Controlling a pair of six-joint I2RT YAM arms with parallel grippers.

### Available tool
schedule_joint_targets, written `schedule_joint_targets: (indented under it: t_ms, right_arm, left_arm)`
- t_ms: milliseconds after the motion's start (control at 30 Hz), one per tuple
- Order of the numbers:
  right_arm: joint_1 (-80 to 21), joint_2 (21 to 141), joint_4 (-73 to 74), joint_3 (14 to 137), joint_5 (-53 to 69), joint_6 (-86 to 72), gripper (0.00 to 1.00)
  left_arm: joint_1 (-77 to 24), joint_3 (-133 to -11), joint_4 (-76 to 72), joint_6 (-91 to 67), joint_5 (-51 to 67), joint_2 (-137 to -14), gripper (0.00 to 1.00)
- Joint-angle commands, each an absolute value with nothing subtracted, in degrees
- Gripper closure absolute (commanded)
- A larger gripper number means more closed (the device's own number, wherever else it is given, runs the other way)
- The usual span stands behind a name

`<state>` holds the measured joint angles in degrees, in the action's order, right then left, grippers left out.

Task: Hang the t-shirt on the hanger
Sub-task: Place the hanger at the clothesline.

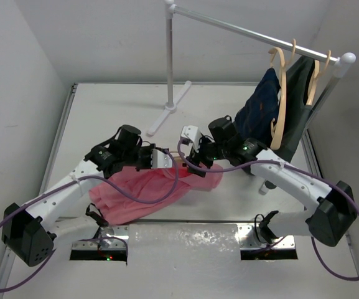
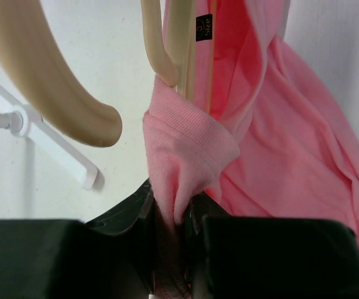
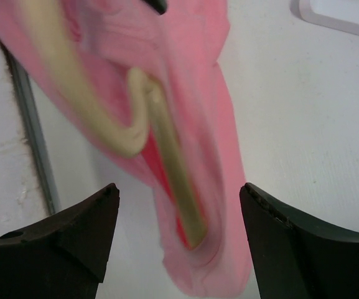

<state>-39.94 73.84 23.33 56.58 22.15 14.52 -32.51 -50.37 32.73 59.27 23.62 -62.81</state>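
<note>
The salmon-pink t-shirt (image 1: pixel 143 192) lies bunched on the table between the arms, its neck end lifted. My left gripper (image 1: pixel 161 160) is shut on a fold of the ribbed collar (image 2: pixel 185 146). The pale wooden hanger (image 2: pixel 55 81) has one arm pushed into the neck opening, and its hook (image 2: pixel 160 50) stands beside the collar. My right gripper (image 1: pixel 191 161) is open, and its jaws stand wide apart above the shirt (image 3: pixel 219 112). The hanger arm (image 3: pixel 176 180) lies inside the cloth between the jaws but does not touch them. In the top view the hanger is mostly hidden.
A white clothes rack (image 1: pixel 169 62) stands at the back, its foot (image 1: pixel 165 113) on the table. Its rail (image 1: pixel 254 31) carries two wooden hangers with a navy garment (image 1: pixel 261 106) and a black garment (image 1: pixel 298 93), close behind my right arm.
</note>
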Motion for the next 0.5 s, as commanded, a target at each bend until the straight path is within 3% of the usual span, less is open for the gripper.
schedule_joint_targets:
  t_ms: [0, 67, 133, 233, 267, 300, 467]
  right_arm:
    - [-39.9, 77.07, 14.34, 57.21, 20.31, 16.7, 0.24]
    - [-39.9, 81.2, 14.85, 60.11, 21.44, 16.61, 0.27]
    - [-39.99, 83.66, 15.91, 61.87, 24.06, 15.91, 0.36]
    - [-39.9, 86.57, 14.33, 62.31, 24.96, 12.93, 0.67]
    - [-39.82, 87.09, 14.67, 63.01, 24.18, 11.01, 0.92]
    - [-39.9, 87.45, 17.2, 64.93, 23.04, 10.03, 0.98]
    - [-37.27, 80.0, 18.2, 60.48, 26.27, 5.28, 1.0]
  left_arm:
    - [-32.08, -53.35, 30.59, 58.89, 29.18, -61.88, 1.0]
    - [-32.08, -53.61, 30.06, 58.62, 29.09, -62.05, 1.0]
    - [-32.08, -54.4, 30.06, 58.28, 29.53, -62.05, 1.0]
    - [-31.99, -55.46, 30.32, 57.48, 30.06, -62.05, 1.0]
    - [-32.08, -55.55, 30.58, 57.39, 29.97, -62.05, 1.0]
    - [-32.08, -55.98, 30.85, 57.48, 29.45, -62.14, 1.0]
    - [-28.39, -57.56, 32.87, 57.83, 26.47, -62.75, 1.0]
